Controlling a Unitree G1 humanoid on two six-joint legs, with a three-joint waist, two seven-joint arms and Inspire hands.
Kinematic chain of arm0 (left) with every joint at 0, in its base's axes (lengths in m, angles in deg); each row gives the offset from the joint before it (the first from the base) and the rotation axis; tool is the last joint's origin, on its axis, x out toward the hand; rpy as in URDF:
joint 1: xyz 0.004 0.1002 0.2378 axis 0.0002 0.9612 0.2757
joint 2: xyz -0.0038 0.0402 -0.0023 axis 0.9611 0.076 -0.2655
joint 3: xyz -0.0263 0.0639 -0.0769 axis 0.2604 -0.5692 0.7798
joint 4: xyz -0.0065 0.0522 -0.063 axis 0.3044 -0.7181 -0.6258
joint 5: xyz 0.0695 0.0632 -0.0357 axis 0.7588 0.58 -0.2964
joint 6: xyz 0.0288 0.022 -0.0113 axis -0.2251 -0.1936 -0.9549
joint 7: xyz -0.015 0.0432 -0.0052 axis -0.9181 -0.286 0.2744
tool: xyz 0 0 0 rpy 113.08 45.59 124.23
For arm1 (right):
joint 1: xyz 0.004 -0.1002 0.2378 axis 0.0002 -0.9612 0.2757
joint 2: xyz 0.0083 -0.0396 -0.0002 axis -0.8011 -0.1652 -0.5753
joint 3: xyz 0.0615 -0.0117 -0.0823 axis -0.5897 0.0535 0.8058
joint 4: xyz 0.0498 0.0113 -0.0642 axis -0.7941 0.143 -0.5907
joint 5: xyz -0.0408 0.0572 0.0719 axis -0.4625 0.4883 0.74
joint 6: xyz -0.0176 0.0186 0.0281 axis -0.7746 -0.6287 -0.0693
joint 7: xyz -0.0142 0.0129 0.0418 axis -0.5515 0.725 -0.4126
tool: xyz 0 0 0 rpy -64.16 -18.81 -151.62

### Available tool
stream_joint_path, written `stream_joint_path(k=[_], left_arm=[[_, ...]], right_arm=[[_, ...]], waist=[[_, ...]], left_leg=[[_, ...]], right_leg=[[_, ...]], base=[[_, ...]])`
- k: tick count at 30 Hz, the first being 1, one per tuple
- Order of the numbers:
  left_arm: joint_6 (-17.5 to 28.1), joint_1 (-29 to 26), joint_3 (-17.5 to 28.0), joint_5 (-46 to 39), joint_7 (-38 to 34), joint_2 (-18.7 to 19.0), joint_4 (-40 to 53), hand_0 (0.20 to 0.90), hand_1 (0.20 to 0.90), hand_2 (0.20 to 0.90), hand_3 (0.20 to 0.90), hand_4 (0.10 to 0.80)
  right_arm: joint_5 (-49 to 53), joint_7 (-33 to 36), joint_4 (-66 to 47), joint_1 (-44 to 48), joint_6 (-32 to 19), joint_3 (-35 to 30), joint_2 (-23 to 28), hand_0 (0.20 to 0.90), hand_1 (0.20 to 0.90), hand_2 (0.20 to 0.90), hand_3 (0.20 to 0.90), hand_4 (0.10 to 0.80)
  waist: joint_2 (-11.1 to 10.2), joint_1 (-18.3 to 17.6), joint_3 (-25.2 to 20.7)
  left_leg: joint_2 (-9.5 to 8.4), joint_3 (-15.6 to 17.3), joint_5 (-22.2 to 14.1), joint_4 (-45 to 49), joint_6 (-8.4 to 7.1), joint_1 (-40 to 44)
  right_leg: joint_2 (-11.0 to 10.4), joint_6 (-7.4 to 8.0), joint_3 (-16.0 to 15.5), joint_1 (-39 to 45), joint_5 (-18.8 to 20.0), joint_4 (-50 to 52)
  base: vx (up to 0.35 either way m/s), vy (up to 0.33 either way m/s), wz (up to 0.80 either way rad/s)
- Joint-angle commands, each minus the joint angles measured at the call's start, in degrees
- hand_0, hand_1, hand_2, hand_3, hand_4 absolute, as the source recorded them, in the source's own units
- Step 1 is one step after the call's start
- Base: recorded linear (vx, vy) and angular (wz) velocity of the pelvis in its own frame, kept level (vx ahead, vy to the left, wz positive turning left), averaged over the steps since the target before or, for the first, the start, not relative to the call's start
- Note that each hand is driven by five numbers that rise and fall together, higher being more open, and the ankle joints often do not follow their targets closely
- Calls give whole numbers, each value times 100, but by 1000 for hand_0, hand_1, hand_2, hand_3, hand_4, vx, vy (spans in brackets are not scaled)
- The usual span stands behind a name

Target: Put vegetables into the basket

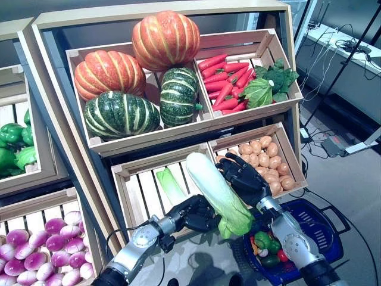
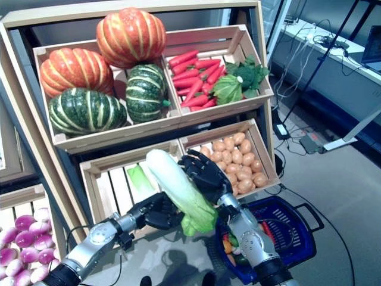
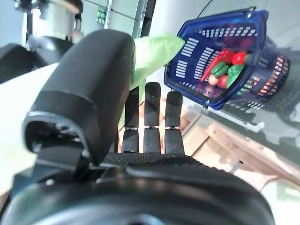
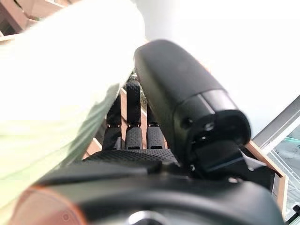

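Note:
A long pale cabbage [image 1: 211,185] with a white stalk and green leafy end hangs tilted in front of the lower crates, between both hands. My left hand [image 1: 193,213] curls against its lower left side. My right hand [image 1: 245,177] is closing on the right side. The left wrist view shows the leafy tip [image 3: 152,51] past the thumb; in the right wrist view the cabbage [image 4: 56,93] is beside the fingers. The blue basket [image 1: 326,221] stands on the floor at the lower right, under my right forearm, holding peppers and other small vegetables [image 1: 266,245].
A second green vegetable [image 1: 171,185] lies in the slatted lower crate [image 1: 134,190]. Potatoes [image 1: 268,158] fill the crate beside it. Above are pumpkins [image 1: 122,113], carrots [image 1: 225,80] and leafy greens [image 1: 268,83]. Purple turnips [image 1: 30,244] and green peppers [image 1: 15,143] sit at the left.

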Motion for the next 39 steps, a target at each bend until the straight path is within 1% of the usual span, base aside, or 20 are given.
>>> stream_joint_path(k=[1,11,14,18,20,24,33,34,35,36,39], left_arm=[[478,-897,108,-183,86,-174,264,300,300,300,300,400],[611,-810,202,-147,-196,-131,276,300,300,300,300,400],[682,-825,269,-140,-486,-154,201,300,300,300,300,400],[691,-783,445,-387,-892,-205,131,300,300,300,300,400],[704,-719,602,-564,-1043,-276,37,300,300,300,300,400],[785,-649,731,-450,-1230,-367,-77,300,300,300,300,400],[754,-603,975,-353,-1600,-335,-106,300,300,300,300,400],[734,-608,992,-399,-1660,-333,-101,300,300,300,300,400],[727,-605,1003,-410,-1682,-340,-106,300,300,300,300,400],[712,-600,1041,-400,-1730,-351,-107,300,300,300,300,400],[699,-581,1088,-419,-1806,-393,-115,300,300,300,300,400]], right_arm=[[402,-636,-309,719,-252,-21,-326,300,300,300,300,400],[341,-648,-309,637,-183,-26,-280,300,300,300,300,400],[323,-631,-306,625,-195,-27,-294,300,300,300,300,400],[315,-585,-312,614,-219,-60,-313,300,300,300,300,400],[298,-564,-308,595,-209,-98,-322,300,300,300,300,400],[247,-501,-315,555,-192,-141,-358,300,300,300,300,400],[247,-337,-331,517,-182,-189,-334,300,300,300,300,400],[258,-305,-330,506,-191,-199,-330,533,533,533,533,555],[252,-277,-332,501,-203,-196,-336,707,707,707,707,671],[160,-239,-332,481,-213,-202,-356,900,900,900,900,800],[113,-154,-333,454,-214,-212,-356,900,900,900,900,800]], waist=[[-173,-32,-230],[-158,-25,-208],[-164,-10,-207],[-176,18,-194],[-187,43,-200],[-208,74,-213],[-221,105,-210],[-223,105,-208],[-224,105,-210],[-222,106,-209],[-223,108,-202]], left_leg=[[-140,-194,-354,9,81,4],[-128,-208,-339,9,66,-15],[-129,-220,-332,9,64,-23],[-124,-235,-329,9,60,-17],[-136,-261,-335,9,61,-14],[-136,-285,-332,9,52,-16],[-142,-307,-331,9,48,-1],[-145,-316,-330,9,50,-3],[-147,-317,-328,9,50,-5],[-150,-324,-330,9,52,-6],[-153,-334,-325,9,49,-8]], right_leg=[[-355,339,141,268,-87,13],[-359,330,114,257,-83,13],[-364,324,95,260,-86,13],[-371,318,69,273,-83,13],[-374,311,49,286,-88,13],[-381,308,13,295,-88,13],[-392,300,-28,326,-104,13],[-393,300,-30,323,-101,13],[-394,299,-30,321,-100,13],[-395,297,-31,320,-101,13],[-395,292,-34,320,-98,13]], base=[[2,-6,-3],[-2,-2,-1],[0,0,0],[0,0,0],[0,0,0],[4,0,1],[5,3,2],[0,0,0],[0,0,0],[0,0,0],[0,0,0]])
